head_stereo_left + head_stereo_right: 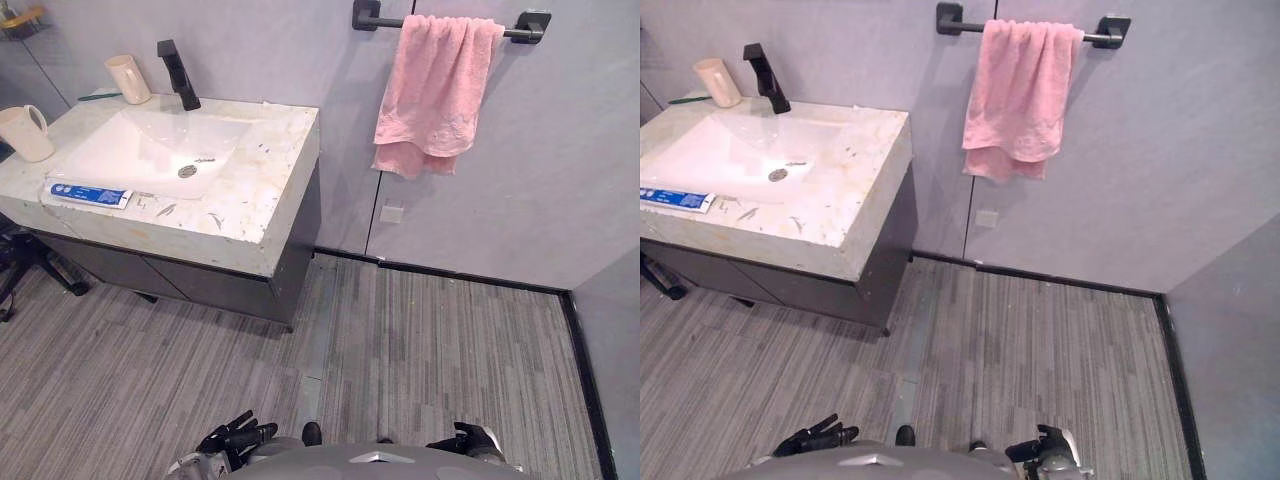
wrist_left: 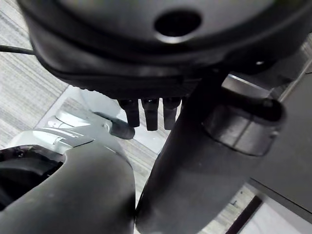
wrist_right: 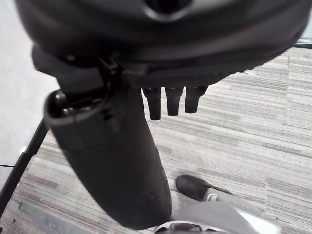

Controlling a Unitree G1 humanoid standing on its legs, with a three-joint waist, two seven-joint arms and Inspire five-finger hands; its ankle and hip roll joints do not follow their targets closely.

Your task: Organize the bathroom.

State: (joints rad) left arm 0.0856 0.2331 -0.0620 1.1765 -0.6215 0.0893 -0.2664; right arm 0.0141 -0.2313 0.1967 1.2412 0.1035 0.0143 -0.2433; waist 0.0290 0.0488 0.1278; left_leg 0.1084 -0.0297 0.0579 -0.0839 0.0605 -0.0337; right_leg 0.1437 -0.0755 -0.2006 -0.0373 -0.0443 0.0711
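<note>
We see the white marbled vanity surface [image 1: 262, 190] with its sunken white basin [image 1: 150, 150] as our landmark. On it lie one blue-and-white toothpaste tube [image 1: 90, 194] at the basin's front rim, two cream cups, one handled cup [image 1: 24, 132] at the left of the basin and one plain cup [image 1: 128, 78] behind it beside the black tap [image 1: 177, 74], and one green-handled toothbrush [image 1: 100, 96] by that cup. To the right of the basin, on the wall, one soft pink towel [image 1: 432, 92] hangs bunched and uneven over one black bar [image 1: 525, 32].

We judge the towel light and limp, best pinched at a hem corner; the tube light and yielding, taken across its middle; the cups rigid, possibly breakable, gripped round the body.

The left hand [image 1: 238, 437] and right hand [image 1: 470, 438] hang low, well apart from the surface, fingers loosely extended and holding nothing.
</note>
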